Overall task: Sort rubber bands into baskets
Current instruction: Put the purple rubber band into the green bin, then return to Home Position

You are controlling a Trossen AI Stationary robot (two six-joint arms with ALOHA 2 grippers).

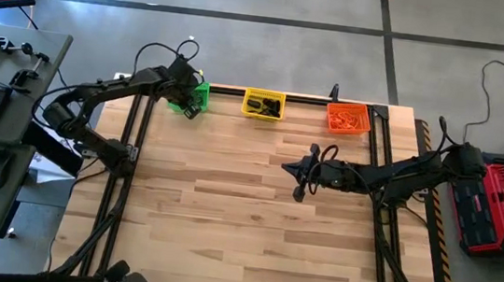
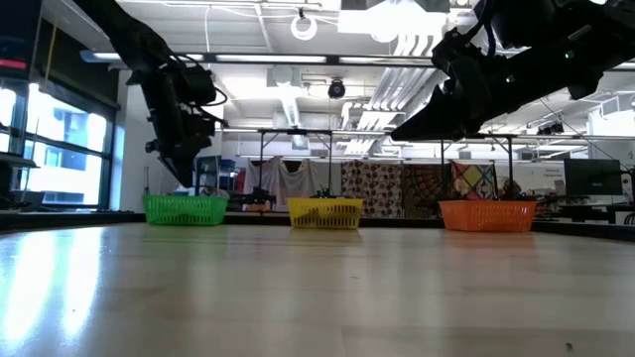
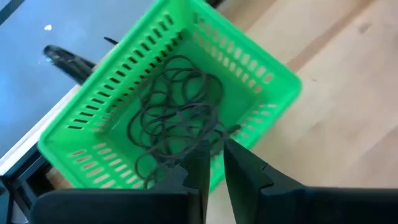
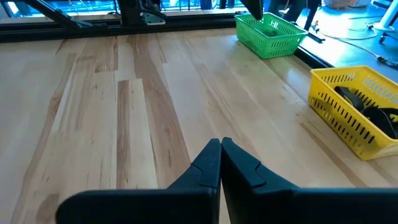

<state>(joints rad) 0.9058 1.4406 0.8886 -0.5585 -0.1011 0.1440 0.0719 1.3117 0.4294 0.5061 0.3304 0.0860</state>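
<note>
Overhead, the left gripper (image 1: 191,97) hovers over the green basket (image 1: 203,92) at the table's far left. Its wrist view shows fingers (image 3: 242,171) slightly parted above thin dark rubber bands (image 3: 177,118) inside, gripping nothing visible; a clinging band could lift out. The right gripper (image 4: 220,149), mid-table, is closed and empty.

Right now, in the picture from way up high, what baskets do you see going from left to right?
green basket → yellow basket → orange basket, all in a row along the table's far edge.
</note>
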